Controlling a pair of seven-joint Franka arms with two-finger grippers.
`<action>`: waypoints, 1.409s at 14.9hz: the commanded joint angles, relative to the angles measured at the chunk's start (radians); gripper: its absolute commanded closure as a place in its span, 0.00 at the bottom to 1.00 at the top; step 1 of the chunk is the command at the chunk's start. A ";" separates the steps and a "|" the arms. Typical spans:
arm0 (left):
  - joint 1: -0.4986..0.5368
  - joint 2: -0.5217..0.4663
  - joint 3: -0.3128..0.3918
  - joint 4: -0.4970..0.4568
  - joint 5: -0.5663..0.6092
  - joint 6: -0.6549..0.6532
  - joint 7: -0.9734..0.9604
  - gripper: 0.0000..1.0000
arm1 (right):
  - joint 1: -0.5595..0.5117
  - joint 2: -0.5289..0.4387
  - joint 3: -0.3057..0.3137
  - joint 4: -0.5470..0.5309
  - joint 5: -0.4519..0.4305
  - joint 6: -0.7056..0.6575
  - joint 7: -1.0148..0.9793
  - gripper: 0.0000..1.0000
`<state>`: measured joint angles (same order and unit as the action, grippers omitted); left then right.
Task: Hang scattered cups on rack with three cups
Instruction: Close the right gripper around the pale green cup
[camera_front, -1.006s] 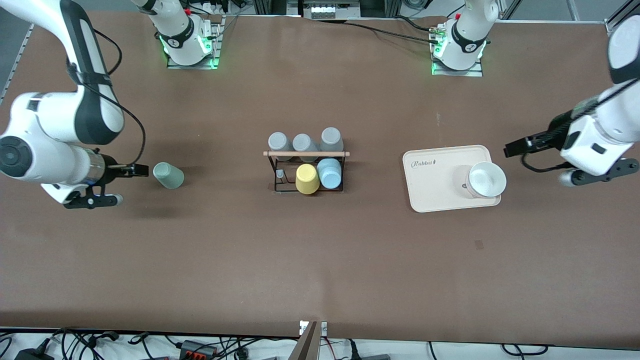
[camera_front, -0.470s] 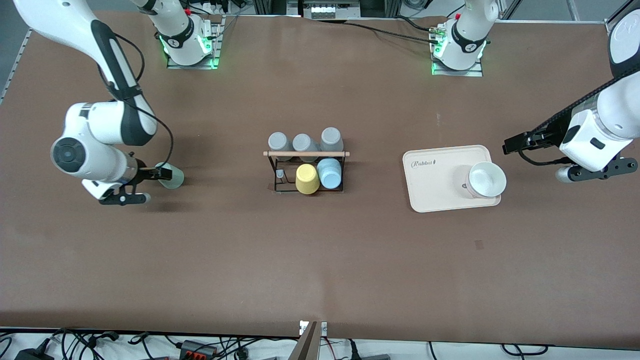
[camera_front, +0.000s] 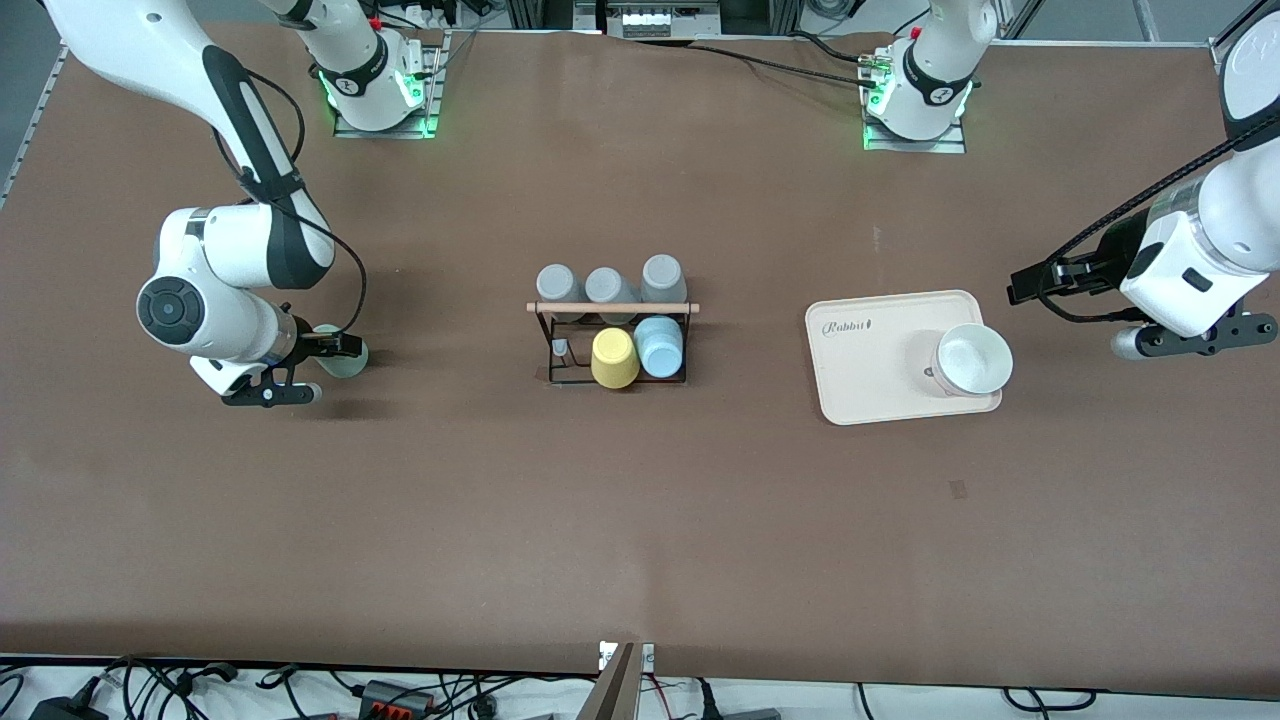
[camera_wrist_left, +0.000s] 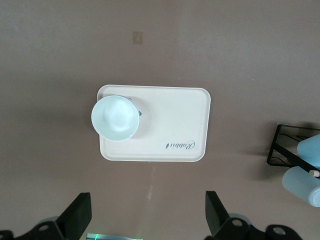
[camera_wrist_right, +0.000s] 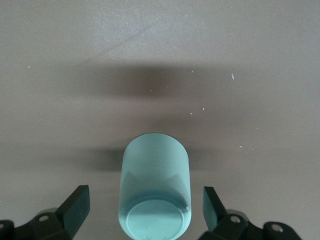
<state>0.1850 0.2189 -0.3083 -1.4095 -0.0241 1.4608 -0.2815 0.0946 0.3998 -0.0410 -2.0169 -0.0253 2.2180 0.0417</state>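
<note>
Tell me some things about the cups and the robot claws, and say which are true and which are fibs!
1. The right claw is open with the mint green cup between its fingers. True.
2. The mint green cup already hangs on the rack. False: it stands upside down on the table, toward the right arm's end.
3. The white bowl sits on the cream tray. True.
4. The left claw holds the white bowl. False: it is open and holds nothing, up in the air by the tray.
5. A yellow cup and a light blue cup are side by side at the rack. True.
</note>
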 joint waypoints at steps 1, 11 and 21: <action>0.010 -0.039 -0.002 -0.040 -0.010 0.007 0.019 0.00 | -0.009 -0.004 0.001 -0.013 0.010 0.009 -0.002 0.00; 0.010 -0.039 -0.002 -0.040 -0.010 0.007 0.021 0.00 | -0.009 0.027 0.001 -0.006 0.011 0.000 0.009 0.57; -0.008 -0.052 0.012 -0.039 -0.010 0.007 0.022 0.00 | 0.063 0.023 0.093 0.472 0.146 -0.444 0.016 0.77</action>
<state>0.1846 0.2116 -0.3082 -1.4149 -0.0241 1.4608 -0.2816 0.1235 0.4008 0.0337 -1.6621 0.0652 1.8546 0.0419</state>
